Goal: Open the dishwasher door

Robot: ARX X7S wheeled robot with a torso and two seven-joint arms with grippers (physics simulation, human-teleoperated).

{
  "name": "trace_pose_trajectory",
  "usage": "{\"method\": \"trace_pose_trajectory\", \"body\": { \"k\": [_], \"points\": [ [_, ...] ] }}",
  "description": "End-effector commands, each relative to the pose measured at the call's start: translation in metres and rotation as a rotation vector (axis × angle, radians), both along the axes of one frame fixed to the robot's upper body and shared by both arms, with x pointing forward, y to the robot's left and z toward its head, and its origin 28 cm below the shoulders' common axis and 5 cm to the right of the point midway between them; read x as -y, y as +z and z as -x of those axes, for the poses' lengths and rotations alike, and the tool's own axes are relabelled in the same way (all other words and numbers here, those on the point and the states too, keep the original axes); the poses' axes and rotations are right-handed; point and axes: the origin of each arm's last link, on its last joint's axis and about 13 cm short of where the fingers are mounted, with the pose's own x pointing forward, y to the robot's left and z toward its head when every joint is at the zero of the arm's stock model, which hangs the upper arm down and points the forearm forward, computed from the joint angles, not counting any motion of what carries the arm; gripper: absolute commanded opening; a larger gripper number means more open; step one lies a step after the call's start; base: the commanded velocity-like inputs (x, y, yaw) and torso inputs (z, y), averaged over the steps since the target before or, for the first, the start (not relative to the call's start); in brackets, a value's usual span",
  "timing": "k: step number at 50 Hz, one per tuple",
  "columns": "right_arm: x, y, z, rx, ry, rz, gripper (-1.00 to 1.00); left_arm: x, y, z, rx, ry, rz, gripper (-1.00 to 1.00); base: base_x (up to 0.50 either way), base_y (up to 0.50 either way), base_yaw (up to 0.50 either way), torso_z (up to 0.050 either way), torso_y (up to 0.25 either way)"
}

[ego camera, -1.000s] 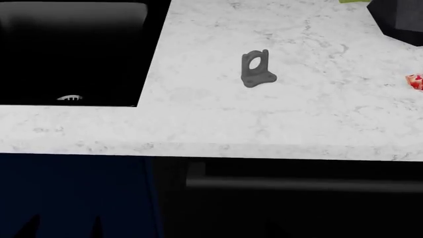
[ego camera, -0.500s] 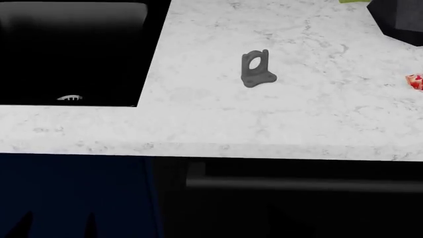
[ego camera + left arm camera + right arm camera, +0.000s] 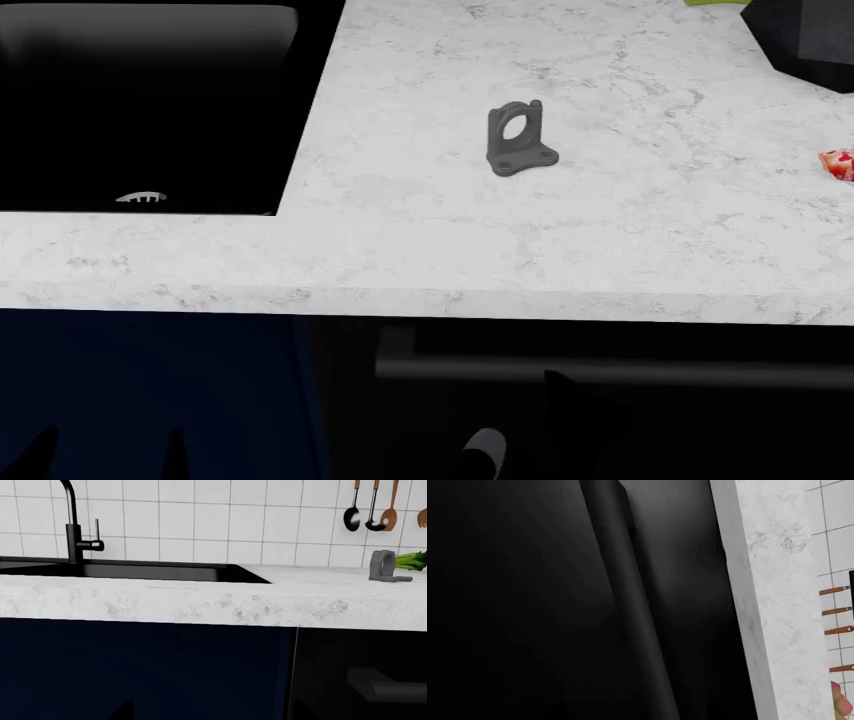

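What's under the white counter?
Under the counter sit a navy cabinet and the black dishwasher door with its bar handle. The door is shut, so nothing inside can be seen.

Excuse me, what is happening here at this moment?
A two-armed robot stands at a kitchen counter, in front of the dishwasher door. The door looks shut and its bar handle is not yet gripped. A dark arm part shows low in the head view, just below the handle. The grippers themselves cannot be made out. A small grey bracket stands on the counter, beside the black sink.
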Motion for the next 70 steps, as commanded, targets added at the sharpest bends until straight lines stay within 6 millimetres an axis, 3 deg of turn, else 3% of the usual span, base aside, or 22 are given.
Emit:
{"method": "trace_pose_trajectory", "body": {
  "k": [1, 44, 58, 59, 70],
  "points": [
    [0.002, 0.000, -0.016, -0.011, -0.006, 0.024, 1.00, 0.000, 0.001, 0.000, 0.004, 0.002, 0.000, 1.00, 0.00, 0.00, 0.00, 0.000, 0.000],
    [0.006, -0.001, -0.077, -0.061, -0.030, 0.118, 1.00, -0.004, 0.006, 0.001, 0.016, 0.019, -0.007, 1.00, 0.00, 0.00, 0.00, 0.000, 0.000],
    [0.007, -0.003, -0.084, -0.066, -0.026, 0.121, 1.00, -0.004, 0.006, 0.000, 0.014, 0.021, -0.011, 1.00, 0.02, 0.00, 0.01, 0.000, 0.000],
    [0.007, -0.002, -0.084, -0.063, -0.024, 0.124, -1.00, -0.004, 0.006, 0.000, 0.014, 0.021, -0.011, 1.00, 0.03, 0.00, 0.02, 0.000, 0.000],
    [0.007, 0.002, -0.079, -0.059, -0.012, 0.140, -1.00, -0.005, 0.004, 0.000, 0.015, 0.021, -0.007, 1.00, 0.02, 0.00, 0.01, -0.002, 0.000]
  ]
}}
